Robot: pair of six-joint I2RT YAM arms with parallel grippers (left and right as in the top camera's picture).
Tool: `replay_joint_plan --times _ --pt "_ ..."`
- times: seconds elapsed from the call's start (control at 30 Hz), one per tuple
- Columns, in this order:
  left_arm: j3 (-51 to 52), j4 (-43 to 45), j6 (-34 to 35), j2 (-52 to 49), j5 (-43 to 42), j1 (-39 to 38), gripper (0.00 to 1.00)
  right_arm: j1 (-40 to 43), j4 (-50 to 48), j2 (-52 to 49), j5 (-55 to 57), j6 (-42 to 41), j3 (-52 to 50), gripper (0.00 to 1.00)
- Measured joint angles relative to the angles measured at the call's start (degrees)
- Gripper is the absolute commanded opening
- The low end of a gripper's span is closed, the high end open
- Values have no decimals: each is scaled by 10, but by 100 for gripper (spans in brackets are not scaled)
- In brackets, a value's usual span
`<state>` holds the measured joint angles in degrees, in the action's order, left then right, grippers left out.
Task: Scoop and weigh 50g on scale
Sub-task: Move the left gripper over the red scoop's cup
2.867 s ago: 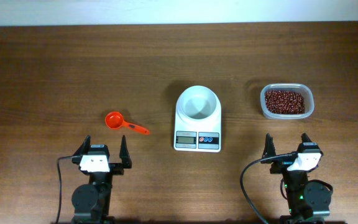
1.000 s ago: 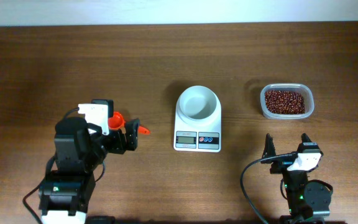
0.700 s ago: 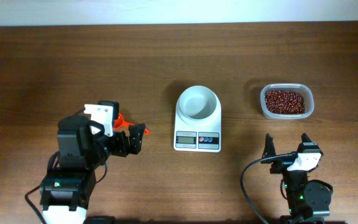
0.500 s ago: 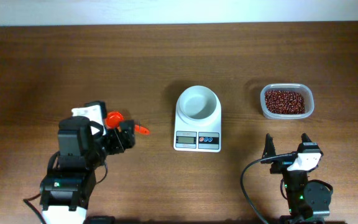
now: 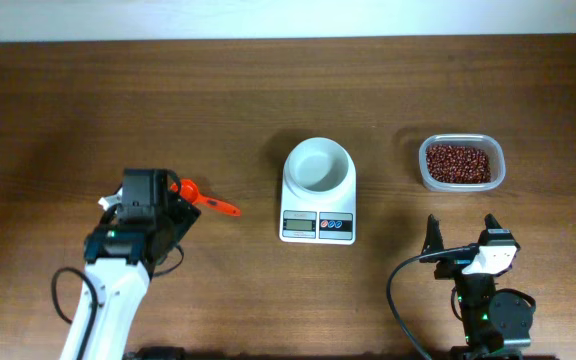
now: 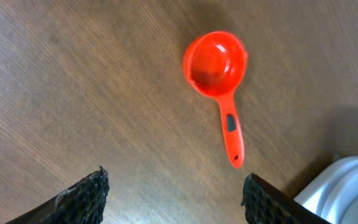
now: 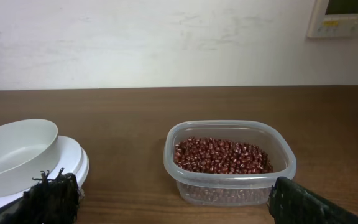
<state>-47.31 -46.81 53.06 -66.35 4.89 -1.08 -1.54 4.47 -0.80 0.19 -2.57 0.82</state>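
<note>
Scale (image 5: 318, 200) at mid-desk, display and three round buttons on the side nearest the arms, white bowl (image 5: 318, 165) seated on top. Beans (image 5: 458, 163), dark red-brown, heaped loose in clear tub (image 7: 229, 182) well to the right of the scale, apart from it. Orange-red scoop (image 6: 215, 62) flat on desk (image 5: 118, 100) left of the scale, cup opening upward, handle pointing toward the scale. Left claw (image 6: 176, 196) poised over the desk just short of the scoop, fingers spread apart, gripping nothing, scoop lying ahead of the fingertips rather than between them. Right claw (image 5: 460, 225) near the front edge, spread wide, empty, facing tub and bowl.
</note>
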Motion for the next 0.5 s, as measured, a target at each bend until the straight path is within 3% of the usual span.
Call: replay_joint_plan --times 0.17,0.27,0.5 --pt "-156 -135 38 -121 -3 26 99 0 0 1 0 0 0 99" --pt "-211 -121 42 -174 -14 33 99 0 0 1 0 0 0 99" --pt "-212 -119 42 -179 -15 33 99 0 0 1 0 0 0 99"
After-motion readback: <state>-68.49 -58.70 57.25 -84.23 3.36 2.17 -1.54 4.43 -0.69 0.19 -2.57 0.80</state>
